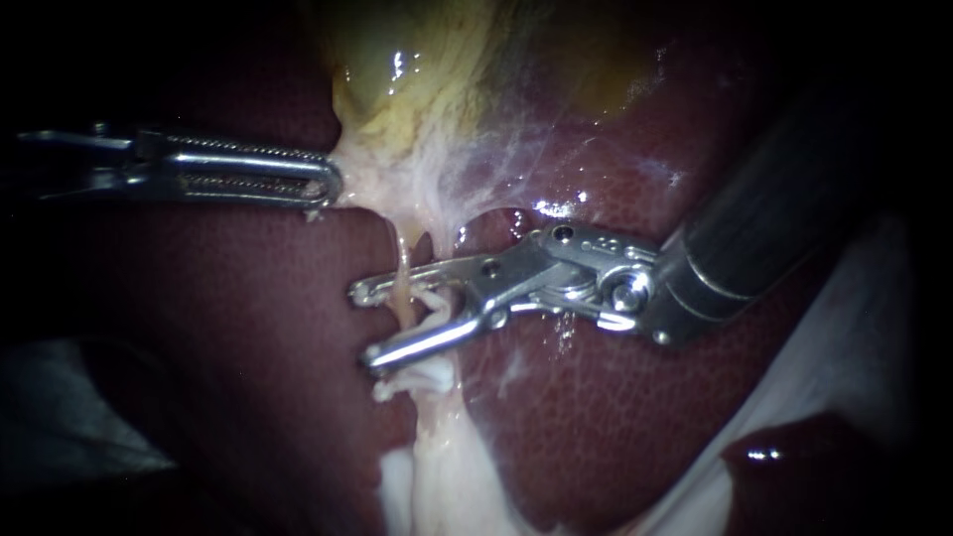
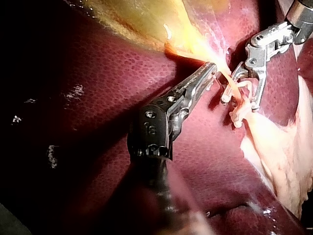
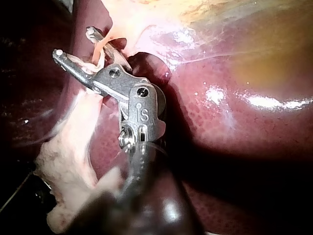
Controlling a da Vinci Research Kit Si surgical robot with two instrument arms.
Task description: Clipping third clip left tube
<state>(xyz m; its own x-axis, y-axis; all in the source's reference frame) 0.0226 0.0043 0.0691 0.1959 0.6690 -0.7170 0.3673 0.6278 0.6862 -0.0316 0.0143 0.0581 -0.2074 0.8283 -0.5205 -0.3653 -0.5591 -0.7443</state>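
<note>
A thin pale tube [image 1: 402, 283] runs down from the yellowish gallbladder [image 1: 417, 69] over the dark red liver [image 1: 228, 328]. My right instrument [image 1: 369, 323] comes in from the upper right, and its jaws stand open on either side of the tube, one above and one below. Whitish bits [image 1: 429, 306] lie on the tube between and just under the jaws; whether they are clips I cannot tell. My left instrument [image 1: 323, 184] is shut on pale tissue at the gallbladder's neck. The left wrist view shows the same grip [image 2: 206, 73] and the right instrument [image 2: 239, 104] around the tube [image 2: 234, 88].
Pale fatty tissue [image 1: 447, 467] hangs down from below the tube. White cloth [image 1: 844, 328] lies at the lower right beside another liver lobe [image 1: 794, 457]. In the right wrist view the open jaws [image 3: 74, 43] straddle the tube [image 3: 98, 53].
</note>
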